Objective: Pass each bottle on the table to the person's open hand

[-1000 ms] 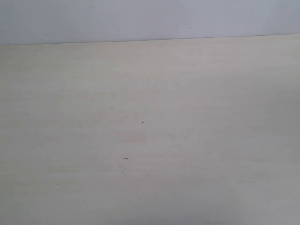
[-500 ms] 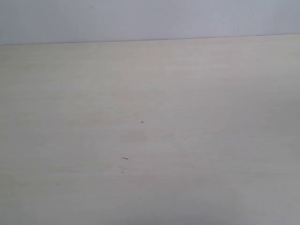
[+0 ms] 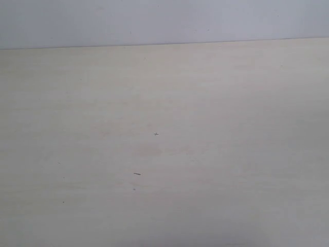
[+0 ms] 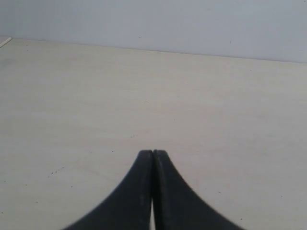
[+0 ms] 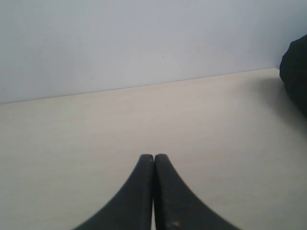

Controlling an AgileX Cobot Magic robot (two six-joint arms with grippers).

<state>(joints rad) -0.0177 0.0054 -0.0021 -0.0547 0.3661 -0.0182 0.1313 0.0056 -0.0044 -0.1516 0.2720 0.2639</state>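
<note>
Left gripper [image 4: 152,153], black with two curved tapering fingers: tips pressed flat together, no gap, nothing held. Right gripper [image 5: 153,156], same black curved build: also fully closed, nothing held. Both are above the wide pale beige wood-grain table [image 3: 216,103], and both point toward its far edge.

The exterior view shows no gripper or arm, only tabletop and the plain pale grey-blue wall [image 3: 154,20] behind it. It picks out two tiny dark specks [image 3: 156,134] near mid-table, one a short dash nearer the camera.

The left wrist view shows finer scattered specks and a thin pale strip [image 4: 5,42] at the table's far corner, cropped and unidentifiable. Only the right wrist view catches a black rounded shape [image 5: 295,76] by the far edge. It is cut off by the frame and lays a soft shadow on the wood; cannot tell what it is.

Bottles and person's open hand: whereabouts cannot be told from these views.

Table meets wall in one straight line in all three views. Flat tabletop runs ahead of each gripper up to that line. On the right arm's side, the black shape sits near the far edge.
</note>
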